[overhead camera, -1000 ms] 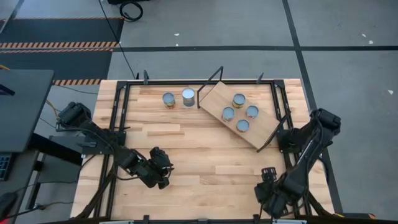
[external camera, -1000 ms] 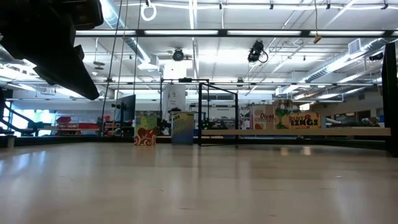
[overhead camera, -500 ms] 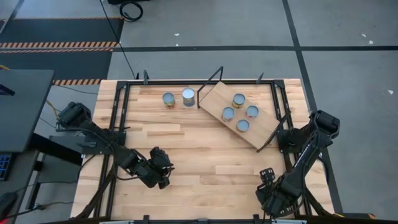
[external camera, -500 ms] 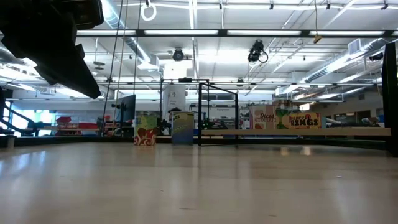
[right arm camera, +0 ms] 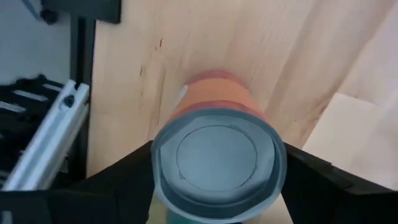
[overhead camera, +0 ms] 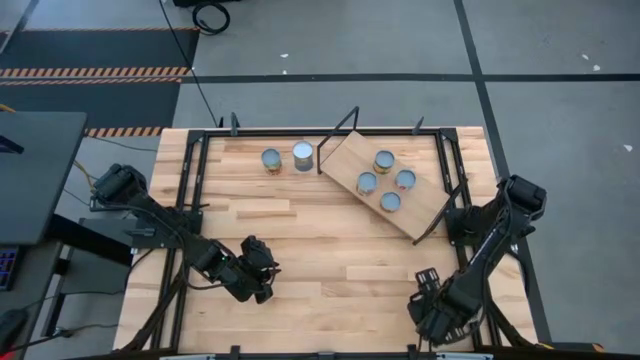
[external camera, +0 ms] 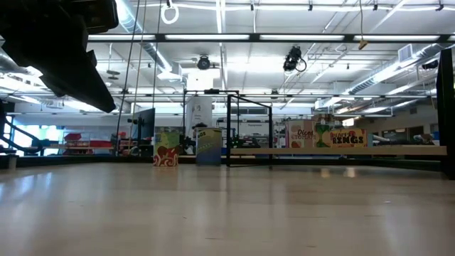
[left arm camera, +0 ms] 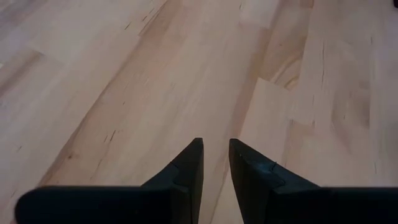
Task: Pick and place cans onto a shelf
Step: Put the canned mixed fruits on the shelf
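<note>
My right gripper (overhead camera: 430, 312) is at the table's near right corner, shut on a can (right arm camera: 216, 152) with an orange-red side and a silvery top. Several cans (overhead camera: 384, 161) stand on the light wooden shelf (overhead camera: 345, 160), which sits askew at the far right. Two more cans (overhead camera: 271, 159) (overhead camera: 303, 155) stand on the tabletop left of the shelf. They also show in the low view (external camera: 165, 155). My left gripper (left arm camera: 215, 155) hangs over bare tabletop at the near left (overhead camera: 262, 285), its fingers shut to a narrow gap and empty. My right gripper pinches the can between its two fingers (right arm camera: 127, 171), one on each side of the wall just below the top rim (right arm camera: 273, 158). The fingers come from above, pointing down. The can stands upright, top up. I cannot tell whether its bottom is on the table.
The table's black frame rail and near right edge (right arm camera: 74, 93) lie close beside the held can. Black frame rails (overhead camera: 190, 200) run along the table's sides. The planked tabletop (overhead camera: 330, 250) stretches between the arms and the shelf.
My right arm has lowered a little and just shut on the can. The left arm, the shelf and the other cans have kept still.
</note>
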Controlling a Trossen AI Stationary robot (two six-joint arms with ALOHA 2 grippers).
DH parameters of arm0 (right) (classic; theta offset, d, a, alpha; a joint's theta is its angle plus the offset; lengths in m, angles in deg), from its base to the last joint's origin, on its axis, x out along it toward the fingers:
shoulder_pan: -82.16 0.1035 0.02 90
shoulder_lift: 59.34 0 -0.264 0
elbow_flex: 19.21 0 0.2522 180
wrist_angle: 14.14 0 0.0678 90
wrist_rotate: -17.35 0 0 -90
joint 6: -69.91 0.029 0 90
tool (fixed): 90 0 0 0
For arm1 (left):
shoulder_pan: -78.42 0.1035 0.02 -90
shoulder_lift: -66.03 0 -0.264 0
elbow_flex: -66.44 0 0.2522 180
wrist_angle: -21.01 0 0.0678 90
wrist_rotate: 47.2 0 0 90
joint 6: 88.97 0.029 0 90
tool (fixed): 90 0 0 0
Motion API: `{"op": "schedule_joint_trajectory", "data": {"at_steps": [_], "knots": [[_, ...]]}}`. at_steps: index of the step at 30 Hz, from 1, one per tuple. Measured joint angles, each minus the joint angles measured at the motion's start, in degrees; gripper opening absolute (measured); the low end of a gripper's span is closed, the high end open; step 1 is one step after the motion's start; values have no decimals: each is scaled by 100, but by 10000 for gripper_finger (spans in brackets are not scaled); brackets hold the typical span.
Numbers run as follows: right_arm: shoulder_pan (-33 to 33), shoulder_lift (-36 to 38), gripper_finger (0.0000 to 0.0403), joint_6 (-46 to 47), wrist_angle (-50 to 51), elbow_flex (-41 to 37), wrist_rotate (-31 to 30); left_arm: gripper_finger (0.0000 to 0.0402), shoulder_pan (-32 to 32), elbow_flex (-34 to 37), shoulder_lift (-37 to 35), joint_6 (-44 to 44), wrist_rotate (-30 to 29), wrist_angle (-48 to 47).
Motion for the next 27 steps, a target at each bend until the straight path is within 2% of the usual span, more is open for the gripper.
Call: {"op": "schedule_joint_trajectory", "data": {"at_steps": [5, 9, 16, 22, 27], "knots": [[-597, 361, 288, 160, 289, 435, -293, 82, 0, 0, 0, -4, 0, 2], [-1339, 631, 288, 444, 1173, 976, -784, 82, 0, 0, 0, -7, 2, 4], [-2524, 987, 289, 361, 2589, 1773, -1507, 82, 0, 0, 0, -14, 2, 7], [-3552, 1402, 289, 286, 3111, 1825, -1589, 82, 0, 0, 0, -46, 4, 86], [-4473, 1799, 289, 242, 3105, 1796, -1550, 82, 0, 0, 0, -57, 4, 200]]}}
